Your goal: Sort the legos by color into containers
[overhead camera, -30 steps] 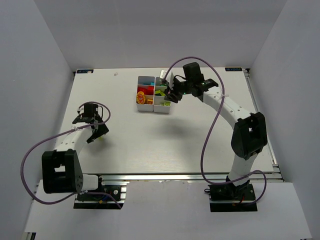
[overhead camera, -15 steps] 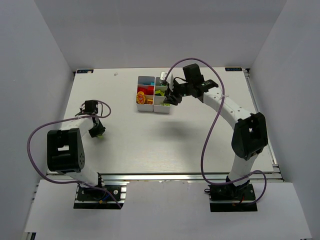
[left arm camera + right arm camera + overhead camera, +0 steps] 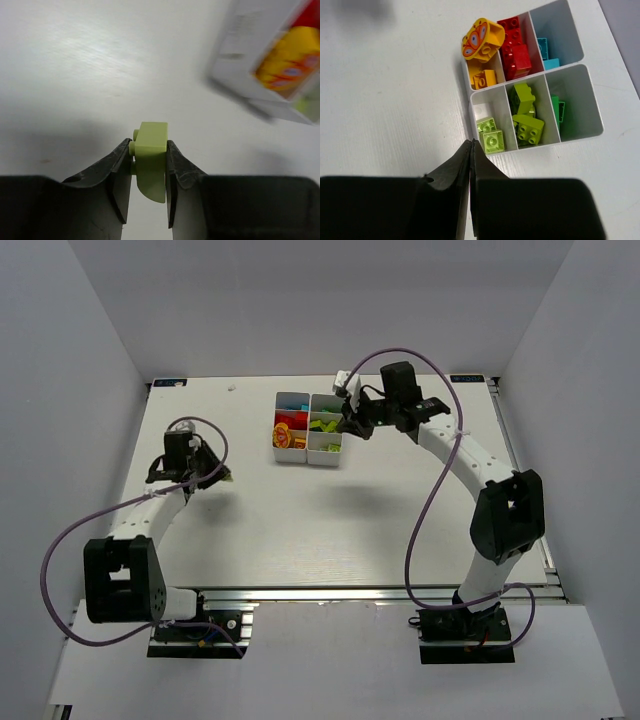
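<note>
Plainly, the left fingers (image 3: pixel 117 175) pinch a lime brick (image 3: pixel 151 160), while the right fingers (image 3: pixel 455 180) press together, empty, beside the tray (image 3: pixel 557 25).

Top camera high overhead; wrist cameras close; all share tray (image 3: pixel 324 459).

Lime brick (image 3: pixel 150 160) is smooth plastic, pretty matt. Red bricks (image 3: pixel 517 55) look way glossier, proper shiny. Tray (image 3: pixel 555 22) is smooth white plastic, slight gloss. Table (image 3: pixel 75 60) has a faint grain and a soft sheen. Fingers (image 3: pixel 112 175) are matt black.
</note>
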Robot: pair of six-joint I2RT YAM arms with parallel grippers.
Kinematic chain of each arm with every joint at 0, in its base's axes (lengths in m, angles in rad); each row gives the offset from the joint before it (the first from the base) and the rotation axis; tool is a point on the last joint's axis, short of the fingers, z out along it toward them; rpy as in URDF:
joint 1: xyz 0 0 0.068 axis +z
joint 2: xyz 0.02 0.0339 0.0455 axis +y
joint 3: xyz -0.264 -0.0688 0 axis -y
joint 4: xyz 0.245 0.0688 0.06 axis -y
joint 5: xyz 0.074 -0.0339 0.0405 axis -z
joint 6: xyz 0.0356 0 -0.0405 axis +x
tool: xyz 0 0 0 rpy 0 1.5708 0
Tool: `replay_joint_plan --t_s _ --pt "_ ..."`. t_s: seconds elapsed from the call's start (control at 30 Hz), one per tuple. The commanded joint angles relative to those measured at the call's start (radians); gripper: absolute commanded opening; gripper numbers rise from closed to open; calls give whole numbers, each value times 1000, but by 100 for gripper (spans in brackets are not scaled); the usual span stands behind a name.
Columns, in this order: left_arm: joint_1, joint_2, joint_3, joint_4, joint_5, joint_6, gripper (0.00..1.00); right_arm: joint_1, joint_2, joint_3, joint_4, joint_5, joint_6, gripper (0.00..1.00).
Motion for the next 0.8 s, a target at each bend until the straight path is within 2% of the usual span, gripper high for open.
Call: replay_joint_plan --t_s 0.0,0.17,0.2,0.3,0.43,0.57,0.77 --pt "-100 -46 -12 188 203 -122 11 -21 -51 -17 80 9 82 4" --pt "-236 5 -4 419 189 -429 12 -41 -63 -32 111 28 127 5" --pt "-281 20 -1 449 170 -511 13 -43 -66 -34 116 29 130 5" --pt "-364 92 63 472 95 -613 14 -53 -79 -45 129 34 143 5" --pt "-434 179 212 426 -5 -688 15 -67 -92 -57 139 32 159 6" --pt "-483 278 346 263 -108 -734 16 -78 -105 -66 148 29 174 6" --pt "-524 356 472 123 -240 -796 17 -104 -122 -82 159 24 186 7"
